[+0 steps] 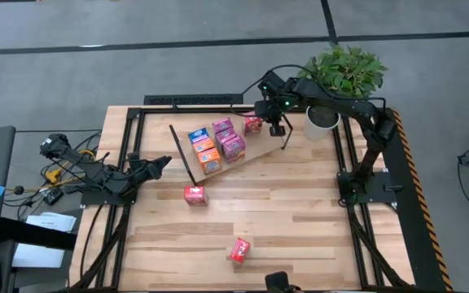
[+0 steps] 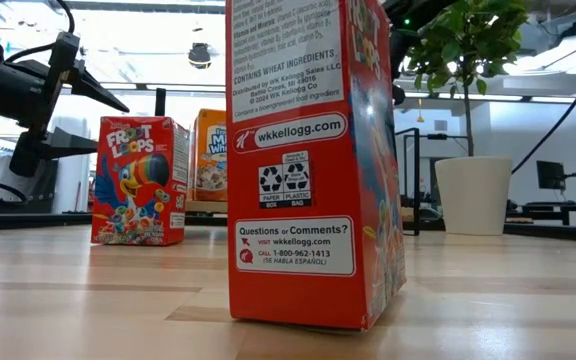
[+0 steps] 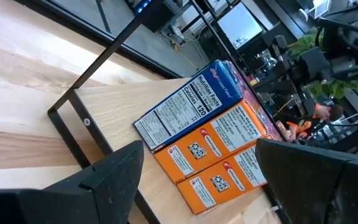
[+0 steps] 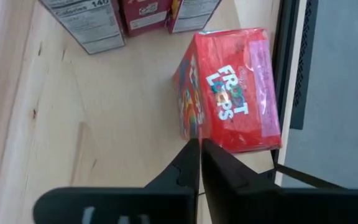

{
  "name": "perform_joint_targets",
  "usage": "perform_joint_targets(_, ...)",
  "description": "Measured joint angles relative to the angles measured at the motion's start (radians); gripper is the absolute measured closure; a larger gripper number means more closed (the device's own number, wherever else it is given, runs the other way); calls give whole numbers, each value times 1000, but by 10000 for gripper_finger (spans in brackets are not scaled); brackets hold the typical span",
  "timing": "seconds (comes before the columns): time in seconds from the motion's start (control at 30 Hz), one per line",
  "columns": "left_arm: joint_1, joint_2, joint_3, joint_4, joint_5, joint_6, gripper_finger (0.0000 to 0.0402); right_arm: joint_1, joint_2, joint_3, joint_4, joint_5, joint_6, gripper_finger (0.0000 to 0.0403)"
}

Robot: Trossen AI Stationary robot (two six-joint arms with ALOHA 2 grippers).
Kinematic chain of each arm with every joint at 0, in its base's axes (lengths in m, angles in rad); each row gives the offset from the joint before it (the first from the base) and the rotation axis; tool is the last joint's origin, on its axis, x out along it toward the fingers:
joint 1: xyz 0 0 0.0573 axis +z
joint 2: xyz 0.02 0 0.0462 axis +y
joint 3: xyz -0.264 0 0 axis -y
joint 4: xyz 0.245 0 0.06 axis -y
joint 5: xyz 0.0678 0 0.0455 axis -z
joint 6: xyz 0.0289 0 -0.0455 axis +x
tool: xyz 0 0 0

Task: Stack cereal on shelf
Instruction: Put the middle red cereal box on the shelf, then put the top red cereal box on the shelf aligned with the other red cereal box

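The shelf (image 1: 259, 153) is a tilted plywood board with black rod ends, at the table's far middle. On it lie several cereal boxes: a blue one (image 1: 198, 135), orange ones (image 1: 208, 156), pink ones (image 1: 230, 138) and a red one (image 1: 252, 124) at its far right end. My right gripper (image 1: 277, 128) is shut, pointing steeply down beside that red box (image 4: 232, 93). Two more red boxes stand on the table, one mid-table (image 1: 195, 194) and one near the front edge (image 1: 240, 251). My left gripper (image 1: 159, 165) waits open and level at the shelf's left end, touching nothing. My right gripper's shut fingertips (image 4: 193, 149) stand at the red box's near lower edge (image 4: 199, 134), coming from above at a slant. Nothing is between the fingers. Whether the tips touch the box I cannot tell. The box lies on the shelf board by the black end rod.
A white pot with a green plant (image 1: 322, 120) stands just right of my right gripper. The black frame rails (image 1: 357, 195) run along the table's sides and far edge. Bare slatted tabletop (image 1: 300, 228) lies in front of the shelf.
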State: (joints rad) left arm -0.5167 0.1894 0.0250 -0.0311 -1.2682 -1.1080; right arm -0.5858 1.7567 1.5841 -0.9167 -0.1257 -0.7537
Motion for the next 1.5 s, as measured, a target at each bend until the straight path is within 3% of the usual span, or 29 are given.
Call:
perform_joint_targets(0.23, 0, 0, 0, 0, 0, 0, 101, -6, 0, 0, 9, 0, -17, 386)
perform_joint_targets(0.6, 0, 0, 0, 0, 0, -3, 101, -6, 0, 0, 39, 48, -40, 361)
perform_joint_targets(1.0, 0, 0, 0, 0, 0, -3, 101, 20, -3, 0, 34, 52, -42, 385)
perform_joint_targets(1.2, 0, 0, 0, 0, 0, 0, 101, 75, -4, 36, -16, 153, -39, 365)
perform_joint_targets(1.37, 0, 0, 0, 0, 6, 4, 101, 155, -4, 100, -51, 148, 98, 348)
perform_joint_targets(1.5, 0, 0, 0, 7, 41, 38, 101, 240, -4, 129, -34, 48, 224, 332)
